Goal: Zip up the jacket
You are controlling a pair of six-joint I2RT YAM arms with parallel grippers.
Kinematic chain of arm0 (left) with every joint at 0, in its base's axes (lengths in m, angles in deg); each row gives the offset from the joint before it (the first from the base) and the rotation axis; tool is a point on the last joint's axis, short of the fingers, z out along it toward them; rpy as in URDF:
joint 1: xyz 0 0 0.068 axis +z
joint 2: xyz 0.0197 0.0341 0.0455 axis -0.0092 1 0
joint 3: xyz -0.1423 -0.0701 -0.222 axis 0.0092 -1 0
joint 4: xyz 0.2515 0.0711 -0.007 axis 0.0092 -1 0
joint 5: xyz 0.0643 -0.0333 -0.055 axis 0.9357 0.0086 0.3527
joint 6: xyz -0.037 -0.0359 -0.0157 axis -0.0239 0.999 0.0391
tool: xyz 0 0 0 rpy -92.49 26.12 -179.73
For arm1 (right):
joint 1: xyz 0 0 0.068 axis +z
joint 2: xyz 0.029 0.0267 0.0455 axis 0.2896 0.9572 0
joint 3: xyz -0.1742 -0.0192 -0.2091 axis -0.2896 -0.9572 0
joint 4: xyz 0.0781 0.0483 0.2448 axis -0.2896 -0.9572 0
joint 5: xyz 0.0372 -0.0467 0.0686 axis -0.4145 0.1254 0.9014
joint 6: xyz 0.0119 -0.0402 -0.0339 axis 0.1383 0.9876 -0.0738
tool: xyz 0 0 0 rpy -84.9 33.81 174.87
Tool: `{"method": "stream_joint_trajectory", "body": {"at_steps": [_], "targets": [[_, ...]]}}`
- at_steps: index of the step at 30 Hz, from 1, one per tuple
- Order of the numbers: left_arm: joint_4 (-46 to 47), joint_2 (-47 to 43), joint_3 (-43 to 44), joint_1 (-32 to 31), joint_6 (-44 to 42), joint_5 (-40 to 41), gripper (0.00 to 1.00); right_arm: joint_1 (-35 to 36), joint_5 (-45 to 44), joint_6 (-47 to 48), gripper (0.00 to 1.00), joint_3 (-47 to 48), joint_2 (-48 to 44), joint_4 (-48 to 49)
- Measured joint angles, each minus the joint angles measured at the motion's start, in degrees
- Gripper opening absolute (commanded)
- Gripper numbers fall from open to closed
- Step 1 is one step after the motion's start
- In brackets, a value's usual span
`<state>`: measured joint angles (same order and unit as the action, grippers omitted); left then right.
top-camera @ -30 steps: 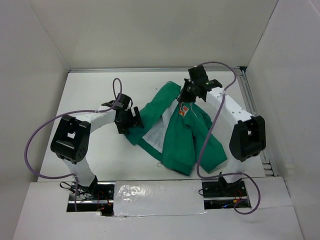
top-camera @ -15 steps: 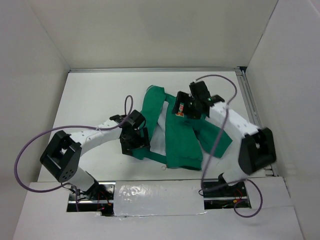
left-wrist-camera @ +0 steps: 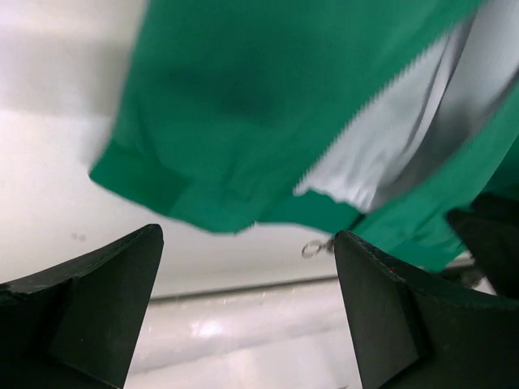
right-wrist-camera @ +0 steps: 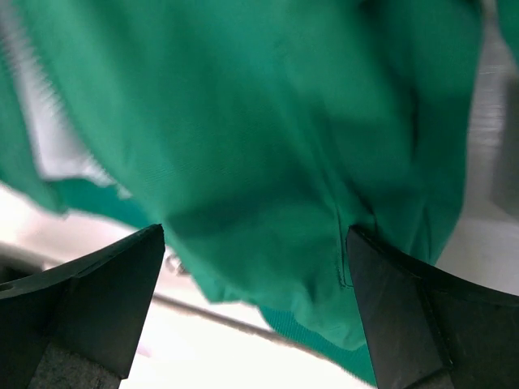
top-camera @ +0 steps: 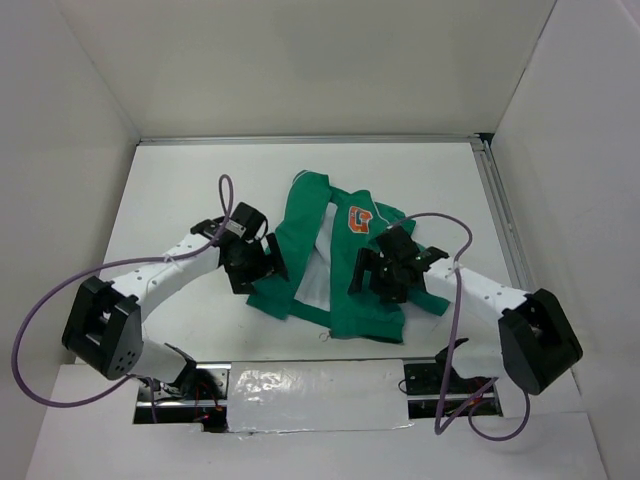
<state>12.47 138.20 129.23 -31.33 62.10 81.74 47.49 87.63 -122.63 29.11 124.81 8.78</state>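
Note:
The green jacket [top-camera: 345, 270] lies rumpled in the middle of the table, front open, white lining [top-camera: 312, 275] showing, orange G patch [top-camera: 357, 220] facing up. My left gripper [top-camera: 262, 268] hovers open over its left sleeve and hem; in the left wrist view the jacket [left-wrist-camera: 243, 105] and a small metal zipper-pull ring [left-wrist-camera: 312, 248] sit ahead of the gripper [left-wrist-camera: 247, 312]. My right gripper [top-camera: 372, 282] is open above the right front panel. The right wrist view has the jacket [right-wrist-camera: 268, 138] filling it, with nothing held in the gripper [right-wrist-camera: 255, 316].
White walls enclose the table on three sides. A metal rail [top-camera: 500, 220] runs along the right edge. A shiny taped strip [top-camera: 320, 385] marks the near edge between the two arm bases, just below the jacket's hem.
The right gripper opened, let go of the jacket near the collar and moved toward the near hem. The jacket shifted nearer and settled with the patch up. The left gripper moved slightly.

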Motion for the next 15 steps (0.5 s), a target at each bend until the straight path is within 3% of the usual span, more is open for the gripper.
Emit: {"method": "stream_joint_trajectory", "body": {"at_steps": [4,11,15], "targets": [[2.62,2.95,0.13,4.22,-2.36,-0.52,0.99,-2.29,-2.29,-1.36,1.00,1.70,7.02,-0.42],[4.35,6.14,0.22,4.48,-5.73,-2.71,0.99,-11.85,-6.78,1.31,1.00,20.33,25.29,-3.98],[5.81,6.14,0.17,4.39,-7.52,-5.16,0.99,-14.47,-9.88,6.67,1.00,28.57,30.97,-3.85]]}}
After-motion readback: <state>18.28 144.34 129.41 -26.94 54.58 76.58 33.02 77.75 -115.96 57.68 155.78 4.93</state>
